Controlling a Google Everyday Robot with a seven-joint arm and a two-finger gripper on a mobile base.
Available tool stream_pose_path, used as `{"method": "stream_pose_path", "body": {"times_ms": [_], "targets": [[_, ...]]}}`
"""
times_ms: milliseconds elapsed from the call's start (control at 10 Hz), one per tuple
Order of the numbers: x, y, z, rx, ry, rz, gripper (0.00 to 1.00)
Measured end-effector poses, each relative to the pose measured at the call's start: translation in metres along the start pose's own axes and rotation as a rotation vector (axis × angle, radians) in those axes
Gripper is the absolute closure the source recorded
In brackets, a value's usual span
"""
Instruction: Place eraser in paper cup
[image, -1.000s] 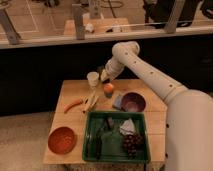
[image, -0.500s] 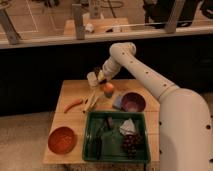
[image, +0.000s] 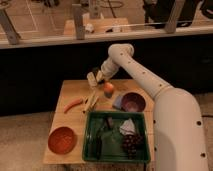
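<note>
The white paper cup stands at the far edge of the wooden table, left of centre, and is partly hidden by the gripper. My gripper is at the end of the white arm that reaches in from the right. It sits right against the cup's upper right side. A small dark block, apparently the eraser, shows at the gripper tip just above the cup's rim. I cannot tell whether it is held or inside the cup.
An orange fruit lies just right of the cup. A carrot and a pale stick lie to the left. Also here are a purple bowl, a grey-blue flat thing, an orange bowl and a green bin with grapes.
The gripper has come down and a little left, up to the cup. The cup stood upright before and still does.
</note>
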Motion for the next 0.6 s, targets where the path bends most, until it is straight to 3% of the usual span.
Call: {"method": "stream_pose_path", "body": {"times_ms": [600], "targets": [[0.0057, -0.0047, 0.0114, 0.011, -0.004, -0.014, 1.0]]}}
